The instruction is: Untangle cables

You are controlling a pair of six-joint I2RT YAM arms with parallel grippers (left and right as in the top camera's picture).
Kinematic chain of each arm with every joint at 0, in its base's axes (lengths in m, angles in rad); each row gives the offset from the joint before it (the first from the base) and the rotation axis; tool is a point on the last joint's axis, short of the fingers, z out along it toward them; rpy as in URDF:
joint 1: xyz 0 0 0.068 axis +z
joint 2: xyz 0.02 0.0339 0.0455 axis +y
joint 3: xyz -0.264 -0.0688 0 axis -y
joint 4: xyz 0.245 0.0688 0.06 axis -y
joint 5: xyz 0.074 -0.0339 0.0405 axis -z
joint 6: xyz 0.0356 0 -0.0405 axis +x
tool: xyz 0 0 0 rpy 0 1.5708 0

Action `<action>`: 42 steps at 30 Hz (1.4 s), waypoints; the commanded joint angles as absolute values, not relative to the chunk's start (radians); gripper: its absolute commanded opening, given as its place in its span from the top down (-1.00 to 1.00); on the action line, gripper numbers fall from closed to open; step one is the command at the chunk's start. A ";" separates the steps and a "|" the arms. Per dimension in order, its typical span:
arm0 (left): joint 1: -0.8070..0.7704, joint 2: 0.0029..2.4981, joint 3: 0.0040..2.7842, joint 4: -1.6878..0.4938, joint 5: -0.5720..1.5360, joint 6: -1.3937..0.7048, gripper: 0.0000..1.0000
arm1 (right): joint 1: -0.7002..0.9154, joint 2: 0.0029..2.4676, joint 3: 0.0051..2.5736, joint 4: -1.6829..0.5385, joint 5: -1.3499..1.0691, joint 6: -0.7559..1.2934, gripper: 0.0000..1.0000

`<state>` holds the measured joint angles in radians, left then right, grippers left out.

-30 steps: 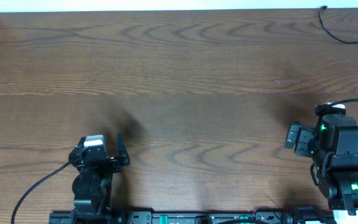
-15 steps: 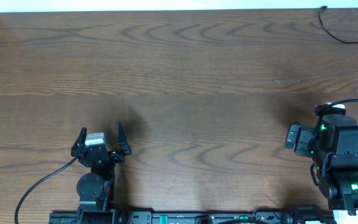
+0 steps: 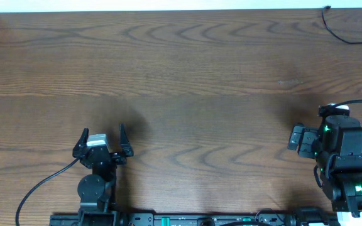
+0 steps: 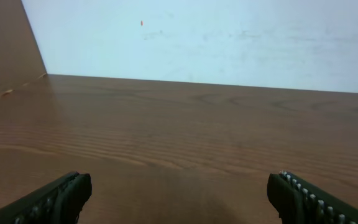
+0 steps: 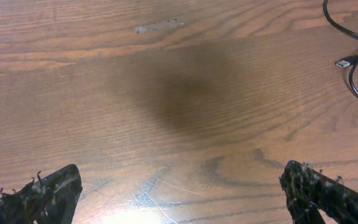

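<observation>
The left gripper [image 3: 102, 132], a black two-finger claw at the near-left of the dark brown wood-grain table [image 3: 181, 63], stands with its jaws spread wide and nothing between them. Its wrist view shows only bare boards running to a pale blue-white wall [image 4: 216, 37]. The right gripper [image 5: 179, 186], on the black arm with green lights at the near-right, is likewise parted wide and empty. Its two worn fingertips [image 5: 51, 190] sit low in the corners of its own view.

The thin black cords [image 5: 327, 15] lie at the far right of the table, well apart from both grippers. In the right wrist view they curve in loose bends along the right border. A small silver-tipped plug end [image 5: 344, 62] rests flat on the wood between two of the curves. From overhead, one such cord runs from the far-right corner out past the right edge. How many cords there are, and whether they cross one another, cannot be told, since most of their length falls outside every view. A small pale scuff [image 5: 157, 26] marks the wood ahead of the right gripper, well left of the cords.
</observation>
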<state>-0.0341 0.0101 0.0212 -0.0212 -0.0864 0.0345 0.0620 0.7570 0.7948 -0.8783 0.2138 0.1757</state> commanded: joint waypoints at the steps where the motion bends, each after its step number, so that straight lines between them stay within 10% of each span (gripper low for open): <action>1: -0.009 0.001 0.004 -0.066 -0.093 0.049 -0.93 | 0.060 0.753 0.790 -0.880 0.218 0.186 -0.98; 42: 0.016 0.004 0.004 -0.070 -0.033 0.049 -0.92 | 0.060 0.753 0.790 -0.880 0.218 0.186 -0.98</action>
<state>0.0113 0.0101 0.0231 -0.0284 -0.0456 0.0345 0.0620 0.7570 0.7948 -0.8783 0.2138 0.1757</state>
